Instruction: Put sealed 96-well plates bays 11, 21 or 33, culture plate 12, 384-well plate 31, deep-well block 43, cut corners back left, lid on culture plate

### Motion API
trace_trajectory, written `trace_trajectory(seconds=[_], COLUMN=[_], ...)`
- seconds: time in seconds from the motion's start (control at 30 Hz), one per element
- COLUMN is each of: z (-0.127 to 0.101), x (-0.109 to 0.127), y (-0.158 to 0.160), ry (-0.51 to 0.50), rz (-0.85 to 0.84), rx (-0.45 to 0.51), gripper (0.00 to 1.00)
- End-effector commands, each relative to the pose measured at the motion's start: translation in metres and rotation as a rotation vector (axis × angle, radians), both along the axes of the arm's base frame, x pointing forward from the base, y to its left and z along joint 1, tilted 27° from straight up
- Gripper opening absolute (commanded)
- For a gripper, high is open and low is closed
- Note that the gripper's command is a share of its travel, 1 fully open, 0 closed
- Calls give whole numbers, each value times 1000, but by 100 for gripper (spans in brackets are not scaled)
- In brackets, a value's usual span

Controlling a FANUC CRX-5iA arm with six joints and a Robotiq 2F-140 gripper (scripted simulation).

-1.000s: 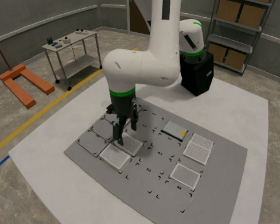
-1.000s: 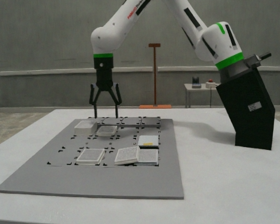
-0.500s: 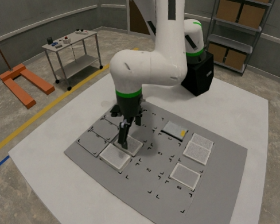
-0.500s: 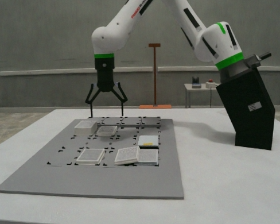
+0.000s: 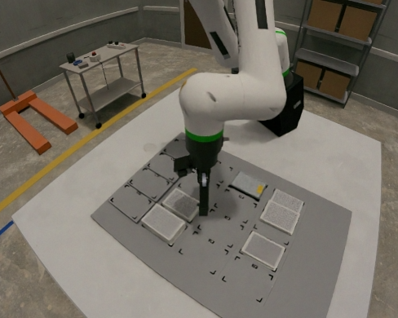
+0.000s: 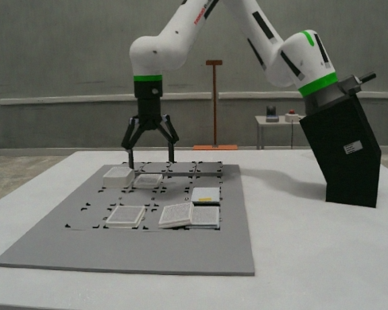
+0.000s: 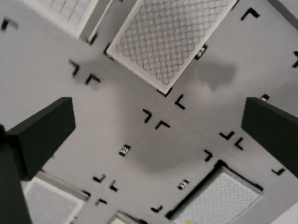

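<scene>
The black two-finger hand (image 5: 204, 209) (image 6: 151, 164) (image 7: 159, 112) is wide open and holds nothing. It is up above the low white plate with round holes (image 5: 181, 204) (image 6: 148, 180) (image 7: 170, 42), a bit off to one side. The tall white box-shaped block (image 5: 164, 222) (image 6: 118, 176) (image 7: 65, 12) sits just beside that plate.

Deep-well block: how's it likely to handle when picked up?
Deep-well block is probably stiff: boxy, straight walls. Unlikely to tip if pushed low, given its broad base. Deepest item here, so likely the heaviest, though its contents aren't visible.
</scene>
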State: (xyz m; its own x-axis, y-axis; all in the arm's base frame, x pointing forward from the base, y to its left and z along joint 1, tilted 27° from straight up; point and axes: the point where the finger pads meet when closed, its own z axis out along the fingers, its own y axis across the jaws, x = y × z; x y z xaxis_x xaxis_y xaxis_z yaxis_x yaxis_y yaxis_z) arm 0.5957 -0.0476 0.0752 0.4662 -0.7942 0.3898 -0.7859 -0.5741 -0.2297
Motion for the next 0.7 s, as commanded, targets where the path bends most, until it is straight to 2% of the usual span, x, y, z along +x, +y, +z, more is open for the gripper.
trace_trajectory(seconds=[0.0, 0.53, 0.67], z=[-4, -25, -28], x=[-3, -20, -22], y=[12, 65, 73], ry=[22, 120, 133], rz=[100, 546, 606], rx=[-41, -244, -271], gripper=[100, 100, 100])
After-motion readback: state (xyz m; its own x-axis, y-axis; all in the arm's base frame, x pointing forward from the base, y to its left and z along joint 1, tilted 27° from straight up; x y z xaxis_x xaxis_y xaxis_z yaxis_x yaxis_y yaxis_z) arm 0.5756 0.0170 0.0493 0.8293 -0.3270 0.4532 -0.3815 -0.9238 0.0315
